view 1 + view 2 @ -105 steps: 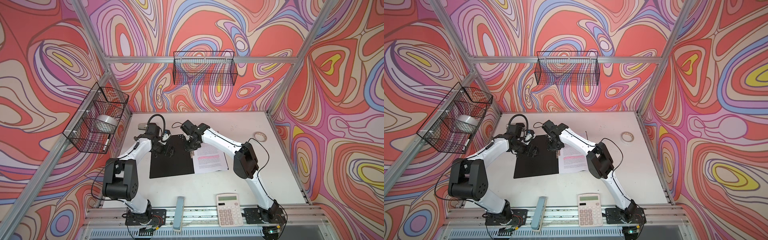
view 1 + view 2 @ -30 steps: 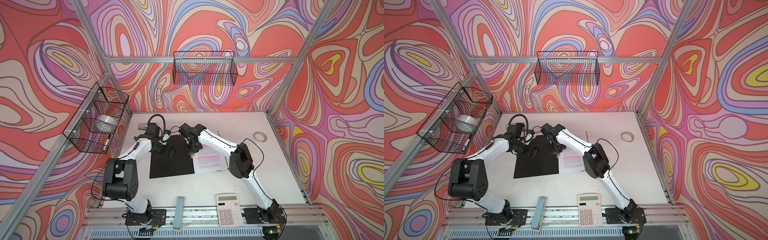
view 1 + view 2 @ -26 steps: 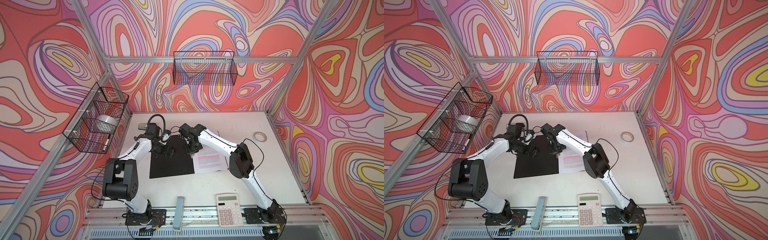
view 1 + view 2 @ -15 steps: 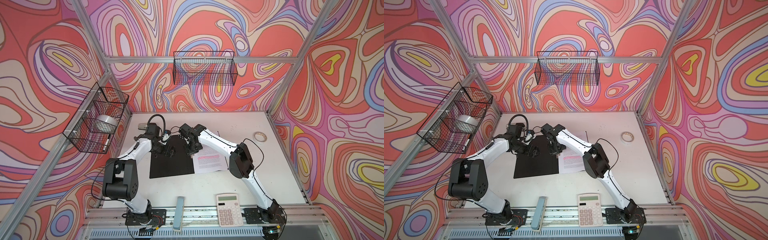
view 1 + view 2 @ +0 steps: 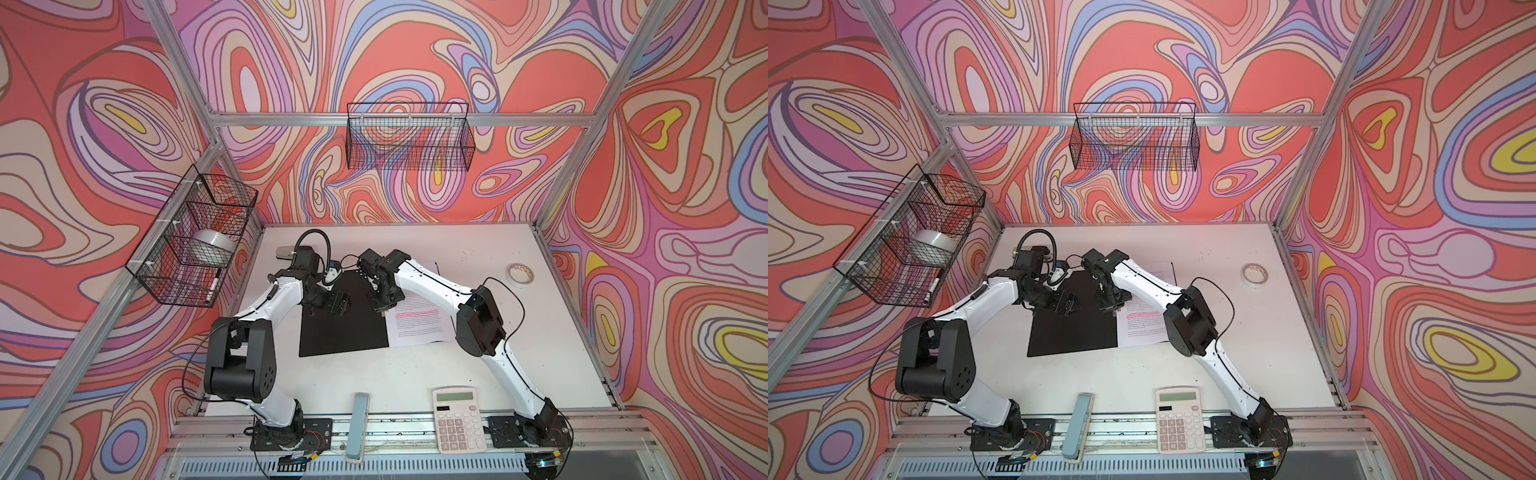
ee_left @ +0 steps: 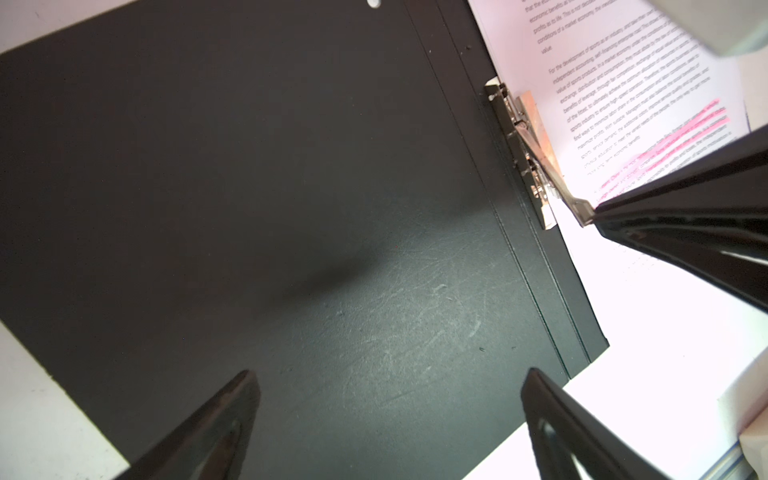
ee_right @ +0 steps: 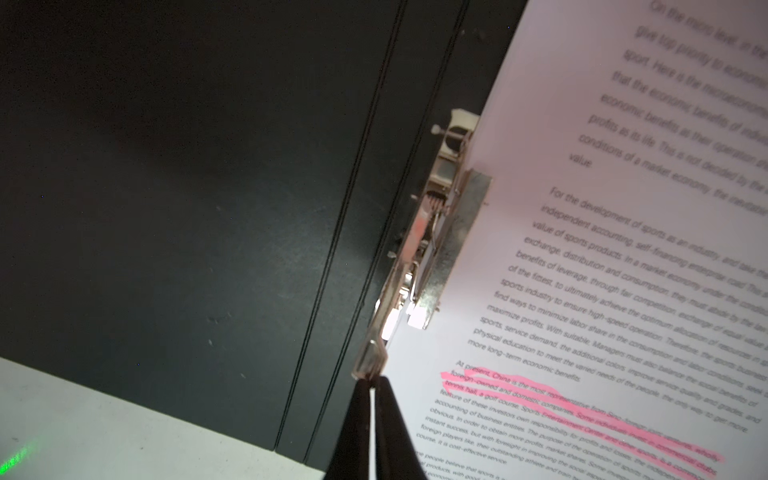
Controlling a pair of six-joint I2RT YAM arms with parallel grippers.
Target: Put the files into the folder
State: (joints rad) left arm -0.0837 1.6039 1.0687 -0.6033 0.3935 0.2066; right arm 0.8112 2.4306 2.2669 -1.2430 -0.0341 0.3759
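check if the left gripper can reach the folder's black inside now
Probably yes: the left gripper hovers open over the folder's bare black cover; the shut right gripper is aside at the clip lever.

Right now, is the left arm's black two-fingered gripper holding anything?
No, the left gripper stands wide open above the flat folder's black inside, nothing between its fingers.

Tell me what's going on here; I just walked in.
The flat folder, black inside, lies open on the white table, with the white printed sheets under its metal clip. The right gripper, shut, has its tips at the clip lever's end. The left gripper hovers open over the black cover.
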